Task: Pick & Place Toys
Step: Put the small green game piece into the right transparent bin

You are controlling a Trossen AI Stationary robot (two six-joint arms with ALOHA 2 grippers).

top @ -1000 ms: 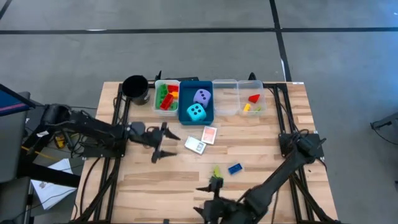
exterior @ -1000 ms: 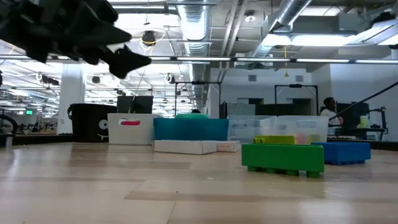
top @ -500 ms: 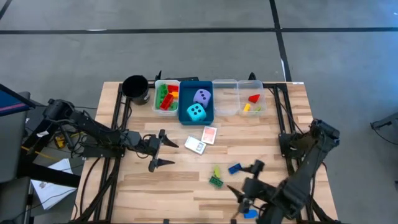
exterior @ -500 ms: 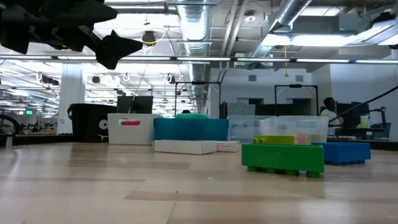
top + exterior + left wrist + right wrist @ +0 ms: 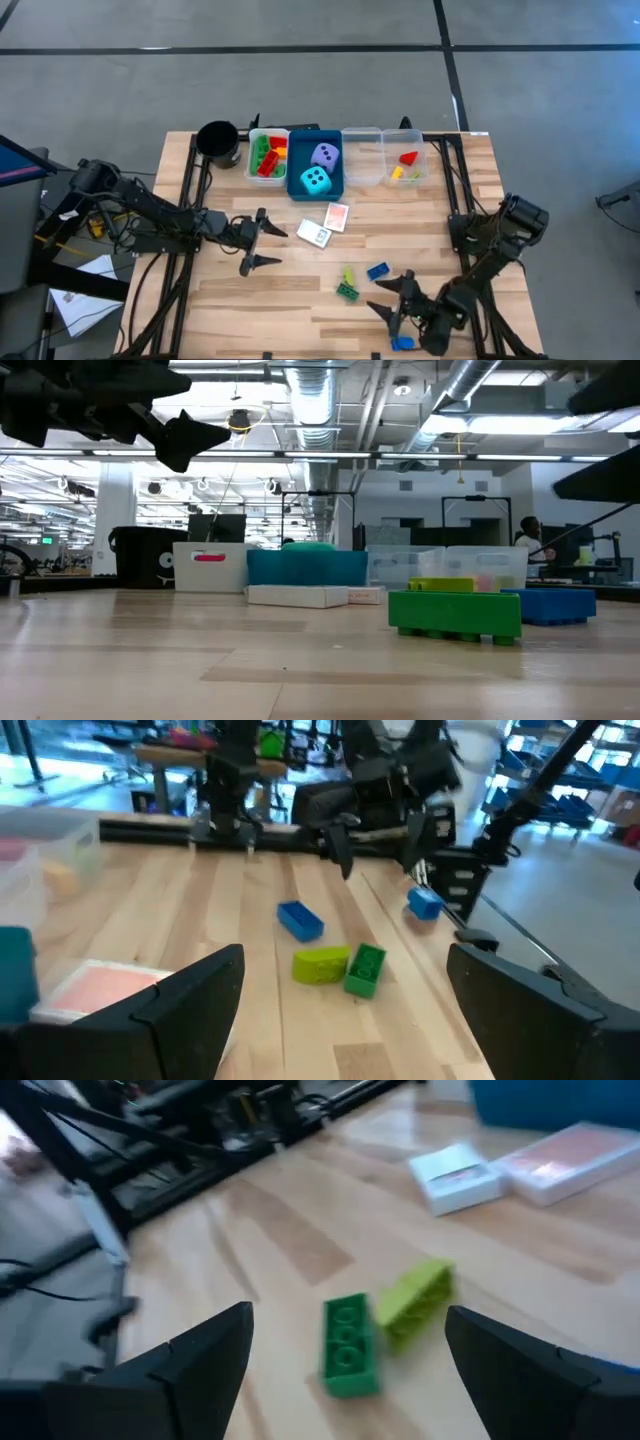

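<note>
the blue tray (image 5: 330, 180), at twelve o'clock on the table (image 5: 230, 300), holds a lavender die (image 5: 324, 154) and a cyan die (image 5: 316, 180), dark-dotted. two card packs (image 5: 326, 226) lie just below it. green brick (image 5: 347, 291), lime brick (image 5: 349, 275) touch; blue brick (image 5: 377, 270) beside. left gripper (image 5: 262, 246) and right gripper (image 5: 392, 298) gape, empty. another blue brick (image 5: 402, 343) sits half hidden under the right arm.

The left gripper (image 5: 262, 243) is hovering at nine o'clock, fingers spread. The right gripper (image 5: 392, 302) is hanging at five o'clock, seemingly spread too.
</note>
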